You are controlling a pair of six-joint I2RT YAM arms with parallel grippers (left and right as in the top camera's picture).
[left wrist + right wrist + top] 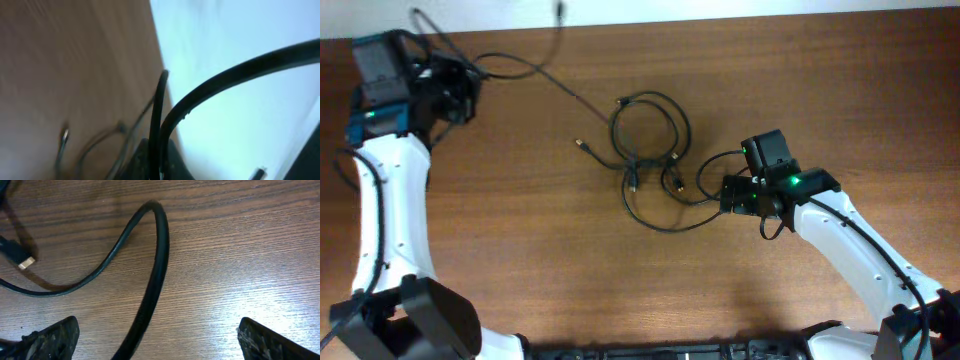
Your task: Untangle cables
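The brown wooden table (520,250) with its fine straight grain fills the overhead view. In the left wrist view its edge runs beside a pale, smooth surface (225,40).

The white left arm (380,200) reaches far along its side of the table. The white right arm (850,250) is bent in toward the middle.

The black left gripper (460,85) is at the far corner. Its wrist view is blurred and the fingers are not plain, but it is closed. The black right gripper (728,195) has its fingers spread wide apart, with the rough, worn fingertips (55,337) at either side of its own view, holding nothing.

The thin black flexible cables (650,150) lie in round, overlapping loops just ahead of the right gripper, well away from the left one. One smooth cord loops out of the heap toward the right gripper and passes between its spread fingers (155,270), rising off the wood toward the camera and touching neither fingertip. Another long strand (520,65) leads from the heap to the left gripper, and close to that camera it shows as a thick dark arc (240,70).

Small metal-tipped plug ends (582,145) lie on the wood at the edge of the heap. One pale rectangular tip (25,262) shows ahead of the right gripper and to one side.
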